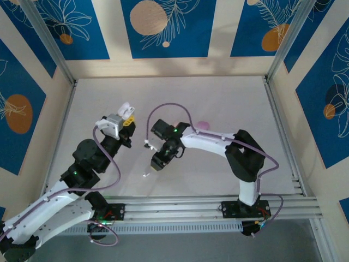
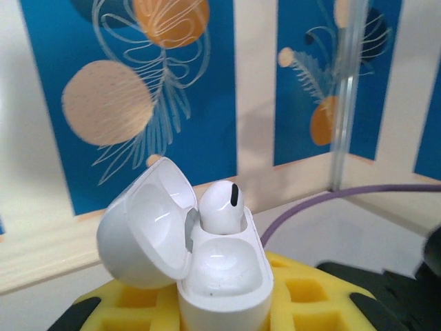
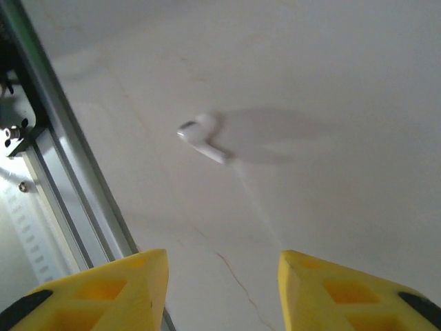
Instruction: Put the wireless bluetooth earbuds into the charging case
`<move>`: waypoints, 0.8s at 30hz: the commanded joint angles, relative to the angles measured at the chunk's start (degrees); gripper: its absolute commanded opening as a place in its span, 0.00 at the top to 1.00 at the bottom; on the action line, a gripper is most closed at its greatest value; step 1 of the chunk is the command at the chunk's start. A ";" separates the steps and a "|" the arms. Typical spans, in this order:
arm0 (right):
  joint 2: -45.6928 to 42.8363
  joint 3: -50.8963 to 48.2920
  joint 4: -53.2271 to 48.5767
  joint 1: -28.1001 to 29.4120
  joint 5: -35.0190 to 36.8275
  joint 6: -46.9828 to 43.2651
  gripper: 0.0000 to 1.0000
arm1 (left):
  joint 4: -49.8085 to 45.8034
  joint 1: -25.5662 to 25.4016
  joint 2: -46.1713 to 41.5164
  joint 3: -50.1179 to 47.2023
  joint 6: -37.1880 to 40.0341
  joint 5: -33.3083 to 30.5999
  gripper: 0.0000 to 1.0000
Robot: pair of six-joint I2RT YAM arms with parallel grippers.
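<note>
One white earbud (image 2: pixel 220 205) sits upright in the far slot of the open charging case (image 2: pixel 224 279), lid flipped to the left. The left pincer (image 1: pixel 123 117) is clamped on the case's lower body. The other white earbud (image 3: pixel 201 136) lies loose on the surface (image 3: pixel 344 83) near the rail, with the right pincer (image 3: pixel 224 289) hovering over it, partly open.

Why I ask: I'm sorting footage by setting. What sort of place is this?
Likely a robotics test cell, not a home: a table boxed in by aluminium posts and blue printed panels, with two arms bolted to a rail; the left claw holds an open charging case.
</note>
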 commanded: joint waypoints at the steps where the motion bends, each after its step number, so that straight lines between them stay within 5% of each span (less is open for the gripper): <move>1: 2.93 3.08 1.23 1.70 -1.04 -4.23 0.51 | -0.17 -0.30 -2.09 0.83 1.58 -4.47 0.84; 24: 19.70 18.82 -7.25 7.85 3.85 -5.37 0.47 | 0.36 -0.29 -5.23 1.79 1.37 0.13 0.84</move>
